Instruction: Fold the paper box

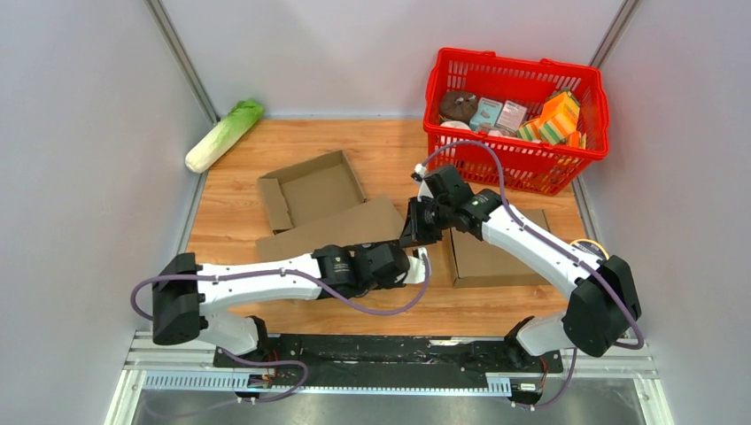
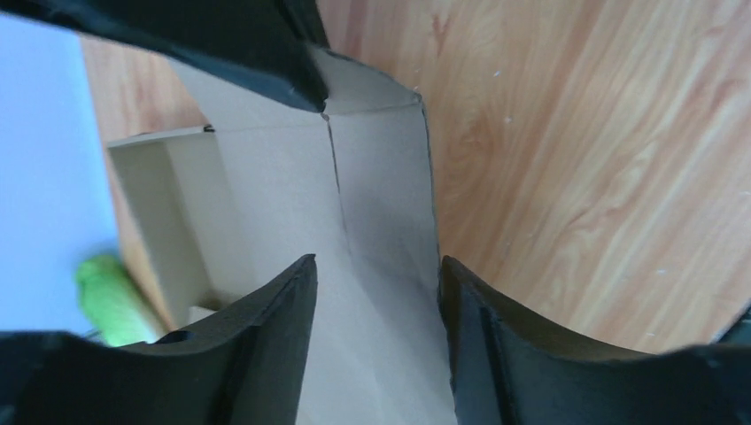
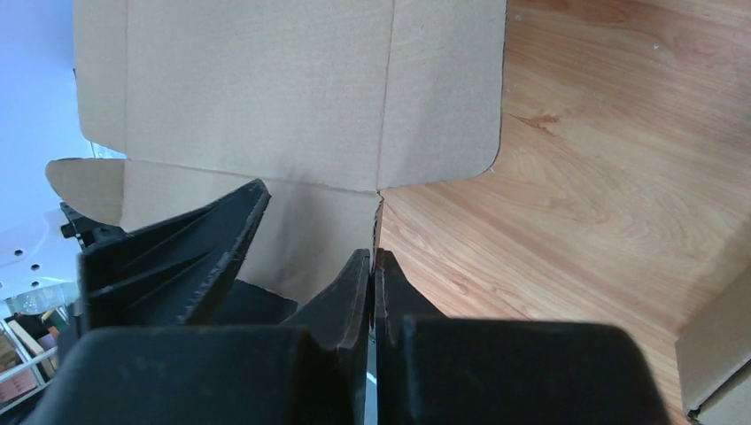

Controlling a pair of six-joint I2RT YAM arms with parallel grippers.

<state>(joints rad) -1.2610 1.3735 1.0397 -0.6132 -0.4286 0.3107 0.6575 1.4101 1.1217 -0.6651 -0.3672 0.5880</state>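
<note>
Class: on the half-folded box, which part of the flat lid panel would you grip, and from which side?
Probably its free right edge, approached from the right: the lid panel lies flat and thin there, clear of the raised walls of the tray.

My top camera hangs high above and behind the arm bases (image 1: pixel 232 332), looking down and forward so I get the whole bench (image 1: pixel 390 146) from far off. The left wrist camera sits right behind the left hand (image 2: pixel 376 266), staring straight out at the paper box (image 2: pixel 283 195) from very close. The right wrist camera looks past the right hand (image 3: pixel 372 257) at the same cardboard, equally close. All three views share that box flap and the bench beside it.
</note>
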